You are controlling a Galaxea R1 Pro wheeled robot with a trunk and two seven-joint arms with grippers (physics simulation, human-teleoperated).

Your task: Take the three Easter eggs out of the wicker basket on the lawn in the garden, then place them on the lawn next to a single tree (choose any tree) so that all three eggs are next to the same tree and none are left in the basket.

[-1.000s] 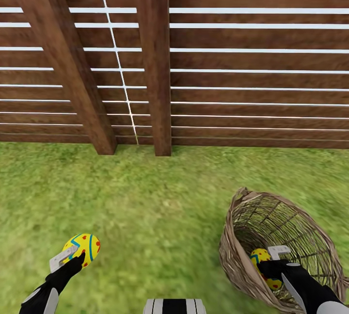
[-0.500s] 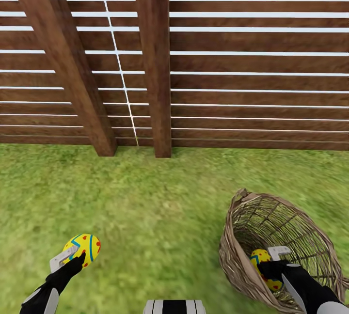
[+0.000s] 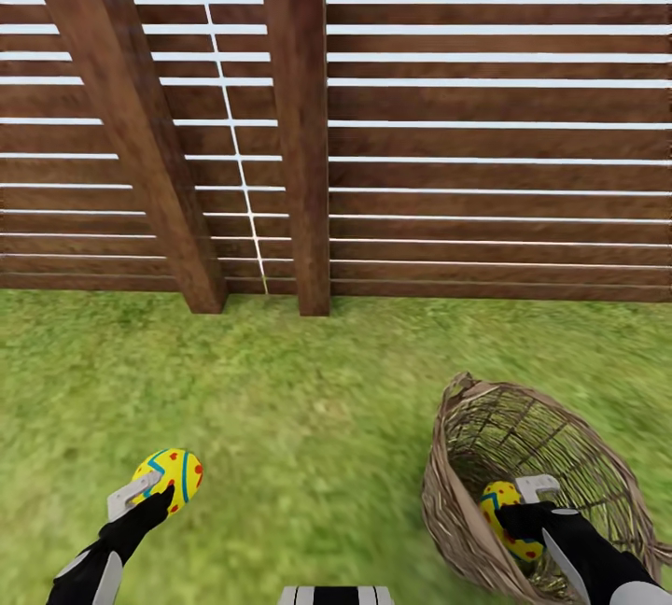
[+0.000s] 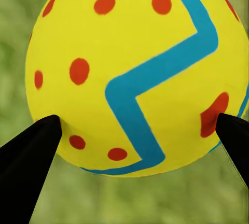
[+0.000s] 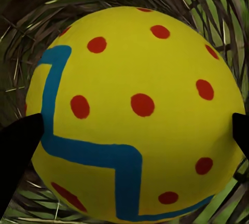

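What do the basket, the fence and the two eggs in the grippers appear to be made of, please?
The wicker basket looks like woven tan-brown cane: open strands with gaps between them. The fence looks like dark stained wood, with grain on its slats and posts. The Easter eggs, one in the left gripper and one in the right gripper, look smooth, hard and matte-painted; plastic or painted shell, I cannot tell.

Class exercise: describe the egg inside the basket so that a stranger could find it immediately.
Start at the brown slat fence, then drop to the wicker basket on the lawn. The egg inside sits in the right tool; the other egg is held over open grass.
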